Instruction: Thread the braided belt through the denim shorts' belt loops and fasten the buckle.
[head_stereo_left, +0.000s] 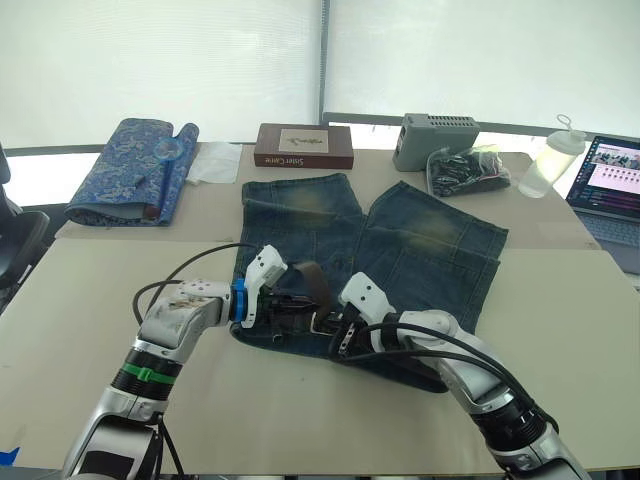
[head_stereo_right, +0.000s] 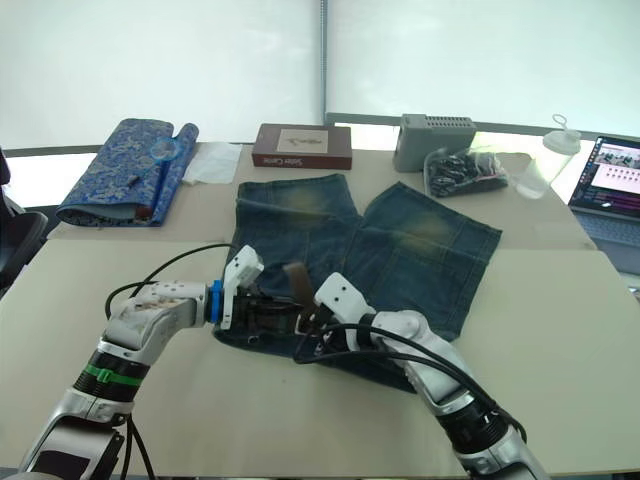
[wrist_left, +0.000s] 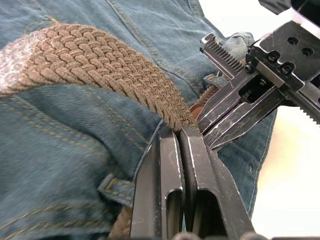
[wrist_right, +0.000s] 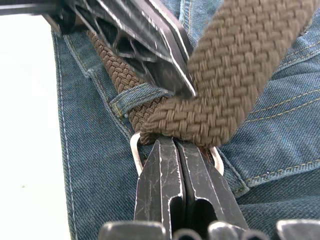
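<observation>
Both grippers work at the waistband of the denim shorts (head_stereo_left: 400, 250), which lie flat on the table (head_stereo_left: 100, 290) with the legs pointing away from the robot. The left gripper (wrist_left: 179, 131) has its fingers pressed together on the braided belt (wrist_left: 100, 65). The right gripper (wrist_right: 176, 145) is also closed, with its tips at the buckle (wrist_right: 135, 152), where the belt folds back through the silver frame; it seems to pinch the belt there, but I cannot see exactly what sits between the tips. One of the belt loops (wrist_right: 137, 97) already has the belt passing under it.

The risk, I think, is that the two grippers are very close and almost touching, so they can collide. A pull with too much force can draw the belt back out of the loop or bunch the denim.
</observation>
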